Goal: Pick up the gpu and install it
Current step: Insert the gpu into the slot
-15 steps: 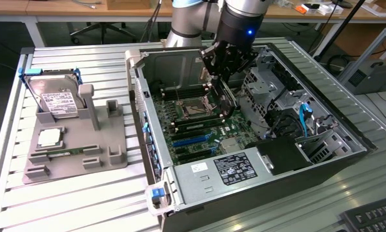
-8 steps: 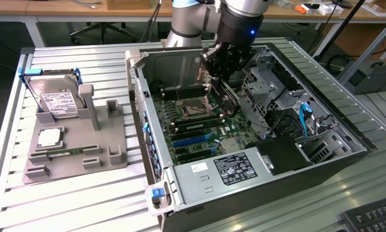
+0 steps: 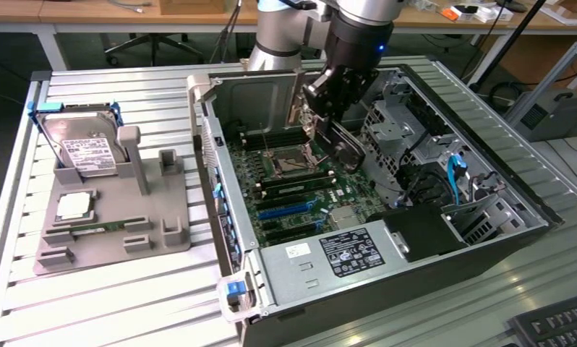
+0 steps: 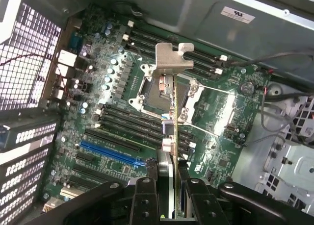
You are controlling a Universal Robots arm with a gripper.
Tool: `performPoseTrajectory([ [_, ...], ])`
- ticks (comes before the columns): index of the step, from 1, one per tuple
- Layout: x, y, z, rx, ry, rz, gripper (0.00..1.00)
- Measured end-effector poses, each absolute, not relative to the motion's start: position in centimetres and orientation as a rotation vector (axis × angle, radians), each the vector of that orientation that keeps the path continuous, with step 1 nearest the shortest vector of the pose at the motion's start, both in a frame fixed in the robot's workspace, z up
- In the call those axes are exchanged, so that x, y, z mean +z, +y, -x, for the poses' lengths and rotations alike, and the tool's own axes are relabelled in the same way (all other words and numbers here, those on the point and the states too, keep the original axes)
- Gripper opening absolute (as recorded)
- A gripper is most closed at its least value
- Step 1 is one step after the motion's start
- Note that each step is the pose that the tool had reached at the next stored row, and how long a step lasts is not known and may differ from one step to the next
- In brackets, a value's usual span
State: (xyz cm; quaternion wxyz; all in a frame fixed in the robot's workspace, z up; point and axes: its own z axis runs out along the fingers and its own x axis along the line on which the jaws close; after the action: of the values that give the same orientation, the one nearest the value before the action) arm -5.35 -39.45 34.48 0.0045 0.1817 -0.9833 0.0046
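My gripper (image 3: 327, 100) hangs inside the open computer case (image 3: 233, 238), shut on the gpu (image 3: 343, 148). The thin dark card points down from the fingers and is tilted, held above the motherboard (image 3: 303, 189) near the CPU socket. In the wrist view the gpu (image 4: 170, 112) is edge-on between my black fingers (image 4: 146, 195), with its silvery bracket (image 4: 172, 62) at the far end. It floats over the socket and the black memory slots. The blue expansion slots (image 4: 110, 152) lie off to one side of the card, apart from it.
A grey fixture (image 3: 158, 217) at the exterior view's left holds a hard drive (image 3: 84, 150), a CPU (image 3: 74, 206) and a memory stick (image 3: 95, 230). Inside the case are the power supply (image 3: 351, 253), a drive cage (image 3: 404, 130) and blue cables (image 3: 455, 173). A keyboard (image 3: 559, 325) lies at the lower right.
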Motion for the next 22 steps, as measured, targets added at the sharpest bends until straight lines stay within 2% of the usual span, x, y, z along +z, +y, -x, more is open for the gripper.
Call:
performPoseTrajectory([
  [22,34.31,-39.45,5.35,0.019,-2.92,-1.139,0.27],
])
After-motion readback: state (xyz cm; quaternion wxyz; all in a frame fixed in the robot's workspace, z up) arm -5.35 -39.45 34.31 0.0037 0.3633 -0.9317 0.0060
